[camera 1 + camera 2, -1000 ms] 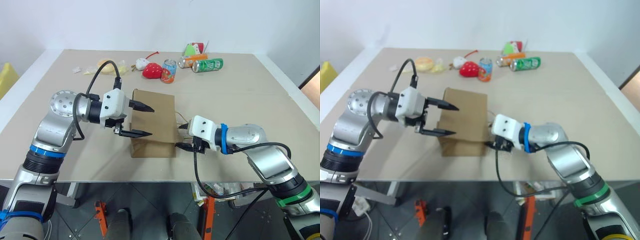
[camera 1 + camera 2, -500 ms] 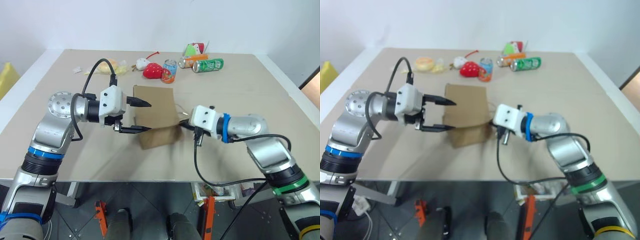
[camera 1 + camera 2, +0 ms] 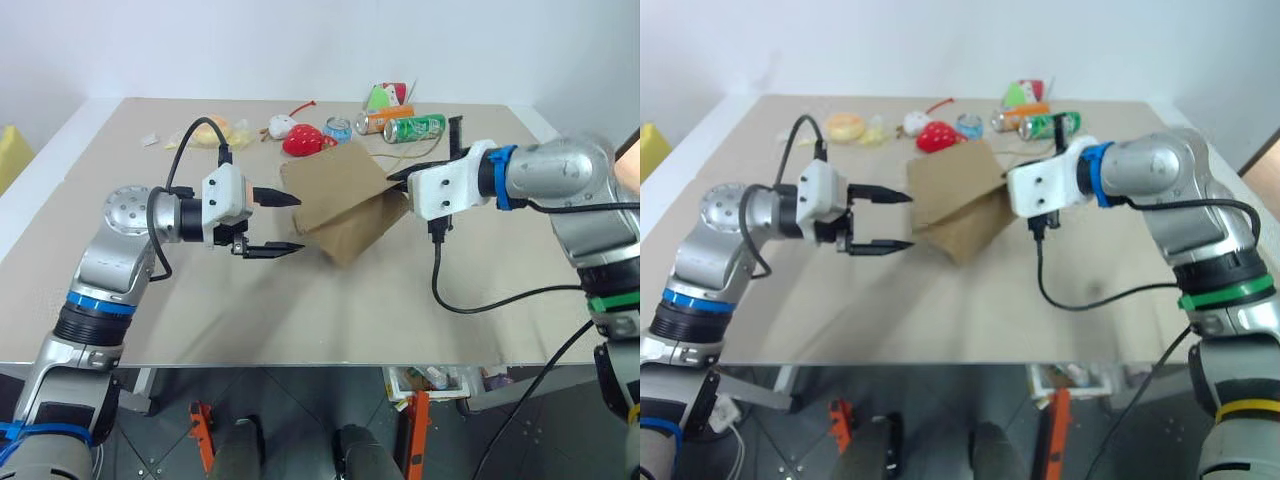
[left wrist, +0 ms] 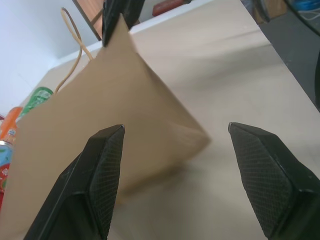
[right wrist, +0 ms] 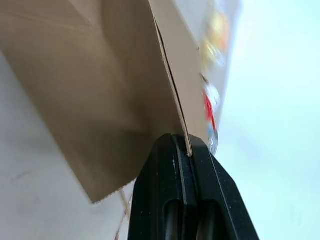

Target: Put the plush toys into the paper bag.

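Paper bag [image 3: 345, 205], plain brown kraft and still folded flat, hangs tilted above the middle of the table [image 3: 300, 310], its upper edge pinched in the right claw [image 5: 187, 150], whose two black fingers are shut tight on the paper. Its low corner seems close to the table or just off it; I cannot tell which. One thin cord handle [image 3: 415, 152] loops out near that claw. The left claw [image 3: 272, 222] stands with its fingers well apart, pointing across at the bag's near edge, not touching it.

The step in hand looks like opening the bag so that it can take the toys. To do that well, the right claw should hold its edge steady and high enough for the bag to hang free, while the left claw comes in along the mouth and closes on the opposite layer alone, not on both layers together. Then the two should draw apart gently; kraft paper creases and tears if jerked, and a grip on the cord alone would let the bag swing.

Far back on the table lie the toys: a brownish oblong plush [image 3: 215, 131] near the left, with a red strawberry plush [image 3: 307, 144], a small white toy [image 3: 281, 127] and some drink cans [image 3: 403, 125] further right. The fluffy white plush is that small white toy.
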`<state>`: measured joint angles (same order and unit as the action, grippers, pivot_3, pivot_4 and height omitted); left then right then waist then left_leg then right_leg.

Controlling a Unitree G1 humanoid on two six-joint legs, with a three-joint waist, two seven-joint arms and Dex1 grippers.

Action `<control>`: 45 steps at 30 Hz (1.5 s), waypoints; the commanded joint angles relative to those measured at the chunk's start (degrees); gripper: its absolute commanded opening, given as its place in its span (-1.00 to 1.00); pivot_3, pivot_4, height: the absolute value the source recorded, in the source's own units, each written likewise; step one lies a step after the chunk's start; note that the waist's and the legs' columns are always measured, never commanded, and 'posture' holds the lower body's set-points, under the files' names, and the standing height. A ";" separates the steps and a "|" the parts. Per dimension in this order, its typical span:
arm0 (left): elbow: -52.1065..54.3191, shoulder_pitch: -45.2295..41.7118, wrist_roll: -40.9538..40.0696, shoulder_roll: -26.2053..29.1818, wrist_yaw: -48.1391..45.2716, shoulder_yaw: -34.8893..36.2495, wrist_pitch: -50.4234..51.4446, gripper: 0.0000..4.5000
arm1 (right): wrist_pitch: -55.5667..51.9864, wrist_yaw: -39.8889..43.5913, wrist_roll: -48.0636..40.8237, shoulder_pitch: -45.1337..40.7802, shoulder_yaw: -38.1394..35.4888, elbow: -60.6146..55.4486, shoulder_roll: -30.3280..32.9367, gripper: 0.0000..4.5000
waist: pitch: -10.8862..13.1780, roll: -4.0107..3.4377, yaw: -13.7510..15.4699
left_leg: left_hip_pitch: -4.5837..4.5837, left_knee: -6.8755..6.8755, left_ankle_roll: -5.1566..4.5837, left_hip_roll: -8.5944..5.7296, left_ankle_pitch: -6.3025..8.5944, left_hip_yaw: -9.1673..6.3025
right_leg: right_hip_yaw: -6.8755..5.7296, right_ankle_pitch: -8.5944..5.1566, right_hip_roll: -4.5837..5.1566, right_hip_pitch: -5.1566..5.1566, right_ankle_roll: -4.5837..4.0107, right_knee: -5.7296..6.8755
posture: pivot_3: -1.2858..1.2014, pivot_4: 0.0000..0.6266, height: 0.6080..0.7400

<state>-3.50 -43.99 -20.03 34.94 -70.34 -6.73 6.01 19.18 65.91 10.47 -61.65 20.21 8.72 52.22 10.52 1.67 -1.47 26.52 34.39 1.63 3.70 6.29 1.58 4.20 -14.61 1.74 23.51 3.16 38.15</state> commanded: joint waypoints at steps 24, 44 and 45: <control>9.52 1.90 -7.77 3.97 1.18 6.28 11.80 0.53 | 37.40 2.96 13.26 -18.59 6.68 19.14 -10.28 -0.98 | 0.02 -0.03 -0.14 | -0.06 0.05 0.10 0.04 -0.06 -0.01 | -0.04 -0.08 0.02 0.00 -0.31 0.15 | 0.03 -0.52 1.00; 7.27 0.40 -7.30 2.33 1.68 5.66 11.12 0.53 | 46.54 -12.48 25.57 -20.88 10.24 23.59 -8.76 -0.98 | 0.02 -0.03 -0.58 | -0.06 -0.05 0.15 0.02 -0.07 0.01 | 0.01 -0.16 0.00 0.29 -0.45 0.73 | 0.03 -0.52 1.00; 7.31 0.46 -7.27 2.30 1.75 5.70 11.11 0.53 | 46.35 -11.42 23.80 -19.42 10.86 21.94 -8.83 -0.98 | 0.02 -0.03 -0.63 | -0.07 -0.04 0.15 0.02 -0.08 0.01 | 0.03 -0.17 0.00 0.31 -0.47 0.82 | 0.03 -0.52 1.00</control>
<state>2.89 -42.26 -27.14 37.06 -68.80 -2.02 17.83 65.42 53.29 37.75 -81.09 31.16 33.85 43.32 10.54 1.63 -2.10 26.45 34.35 1.77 3.72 6.21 1.58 4.23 -14.79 1.73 23.84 2.68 39.01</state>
